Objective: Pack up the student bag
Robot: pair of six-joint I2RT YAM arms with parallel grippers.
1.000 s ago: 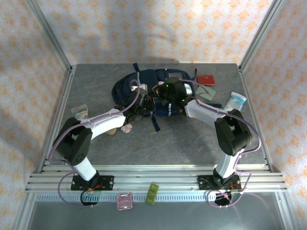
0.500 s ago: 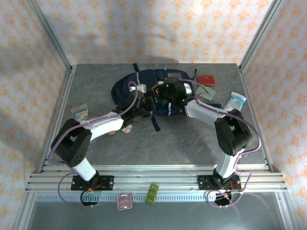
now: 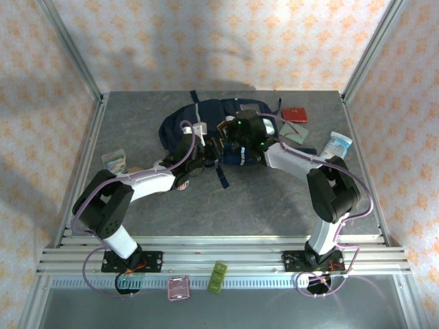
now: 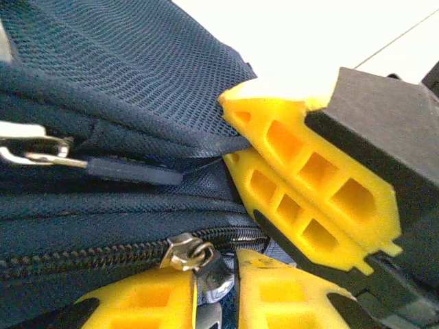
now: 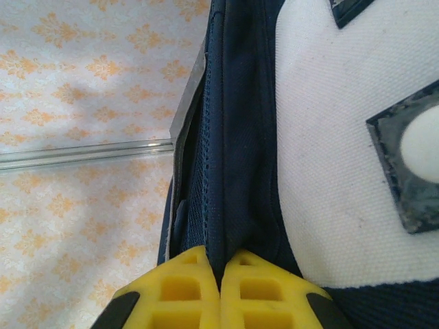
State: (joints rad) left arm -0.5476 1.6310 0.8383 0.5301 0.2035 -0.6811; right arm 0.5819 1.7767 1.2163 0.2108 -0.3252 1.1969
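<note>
Student bag point(image 3: 177, 129) is lying flat toward the far side of the table point(image 3: 260, 199), with both arms reaching onto its near edge.

Right gripper point(image 5: 219, 266) is working at the bag's near side. Its fingers are pressing together on a raised fold of navy cloth beside the bag's white patch point(image 5: 329, 171).

Left gripper point(image 4: 215, 291) is sitting just left of that fold. Its fingers are bracketing the metal zip pull point(image 4: 195, 255) closely; I am reading this as a pinch.

Judgement: the step in hand is running the zip, so the bag can be packed. To do it well, the right gripper should be holding the fold taut while the left is drawing the pull along the line of teeth point(image 4: 82, 257), not upward, so no cloth is bunching into the slider. The pull is small and smooth, so a shallow grip is risking a slip.

Writing: nothing legible is showing on the bag, the patch or the dark square point(image 5: 411, 164). The red book point(image 3: 296, 114) off the bag's far-right corner is too small to read.
</note>
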